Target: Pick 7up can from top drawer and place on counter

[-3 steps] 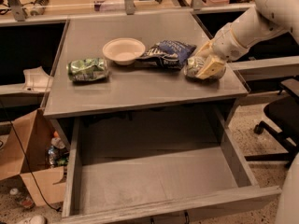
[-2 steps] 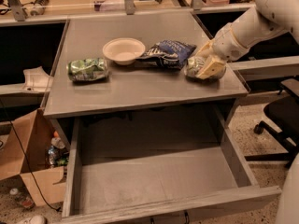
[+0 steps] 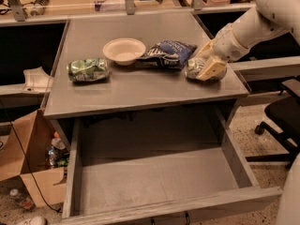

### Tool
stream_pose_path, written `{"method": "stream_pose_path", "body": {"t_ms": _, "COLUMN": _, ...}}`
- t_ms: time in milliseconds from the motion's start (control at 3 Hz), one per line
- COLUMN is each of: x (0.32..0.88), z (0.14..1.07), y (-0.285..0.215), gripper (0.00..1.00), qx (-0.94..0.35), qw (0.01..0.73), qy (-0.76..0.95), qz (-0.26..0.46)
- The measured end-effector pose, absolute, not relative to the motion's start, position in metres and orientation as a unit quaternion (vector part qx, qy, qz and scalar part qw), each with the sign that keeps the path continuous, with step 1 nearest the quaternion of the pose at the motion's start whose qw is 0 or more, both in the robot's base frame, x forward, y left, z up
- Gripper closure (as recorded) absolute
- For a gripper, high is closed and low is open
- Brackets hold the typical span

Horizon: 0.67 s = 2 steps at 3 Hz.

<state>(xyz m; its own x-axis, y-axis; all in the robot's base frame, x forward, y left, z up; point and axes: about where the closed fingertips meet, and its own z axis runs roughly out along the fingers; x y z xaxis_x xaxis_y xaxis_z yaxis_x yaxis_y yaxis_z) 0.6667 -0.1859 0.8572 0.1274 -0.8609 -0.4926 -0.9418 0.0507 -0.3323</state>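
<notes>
At right edge of the grey worktop (image 3: 140, 86), the claw (image 3: 208, 69) sits down on the 7up can (image 3: 193, 68). The can lies on its side on the worktop surface, with the claw's tan part across its front. Cannot tell if the claw is clenched on the can or released. The white arm (image 3: 253, 25) comes in from the upper right. Left of the can, close by, is a blue snack bag (image 3: 166, 54), then a white bowl (image 3: 124, 50) touching the bag. A crumpled green shiny item (image 3: 88, 70) lies further left, apart from the bowl. Below the worktop the top drawer (image 3: 154, 177) is pulled fully out, with nothing showing on its flat bottom. A cardboard box (image 3: 28, 149) stands on the floor at left, and a black chair (image 3: 283, 114) at right.
</notes>
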Motion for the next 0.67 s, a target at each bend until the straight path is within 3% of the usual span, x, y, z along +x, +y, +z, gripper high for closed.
{"method": "stream_pose_path", "body": {"t_ms": 333, "x": 0.6667, "z": 0.8572, "y": -0.1859, "gripper": 0.00, "qx": -0.686, "qw": 0.306, "qy": 0.657, "qz": 0.066}}
{"method": "stream_pose_path", "body": {"t_ms": 667, "x": 0.6667, "z": 0.8571, "y": -0.1859, "gripper": 0.00, "qx": -0.686, "qw": 0.306, "qy": 0.657, "qz": 0.066}}
